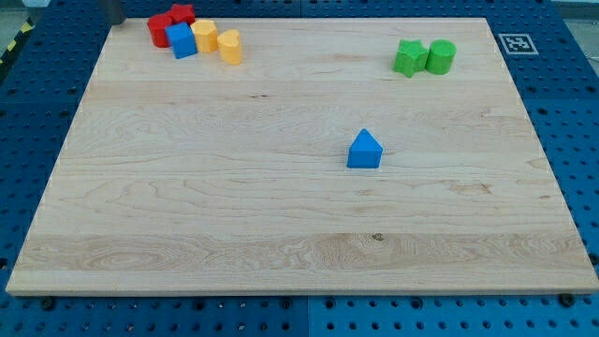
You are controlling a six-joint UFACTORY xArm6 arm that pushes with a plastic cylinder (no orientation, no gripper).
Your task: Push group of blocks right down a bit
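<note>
Nowhere in the camera view can I make out my tip for certain: a dark shape sits cut off at the view's top edge, just left of the clustered blocks, but whether it is the rod I cannot tell, so the claw's state and its place relative to the blocks cannot be told. Under everything lies the table, a pale wooden board with visible grain, resting on a blue perforated surface that shows on all sides; a small black-and-white square marker sits on that surface just past the board's top right corner, and a strip of yellow-and-black striping runs at the view's far left. At the top left of the board a group of blocks crowds together: a red cylinder and a red star-like block at the back, a blue block in front of them, touching, then a yellow block and a yellow heart-shaped block trailing to the view's right. Near the top right, well apart from that group, a green star-like block and a green cylinder stand side by side, touching or nearly so. Alone near the middle, a little right of centre, stands a blue triangular block.
</note>
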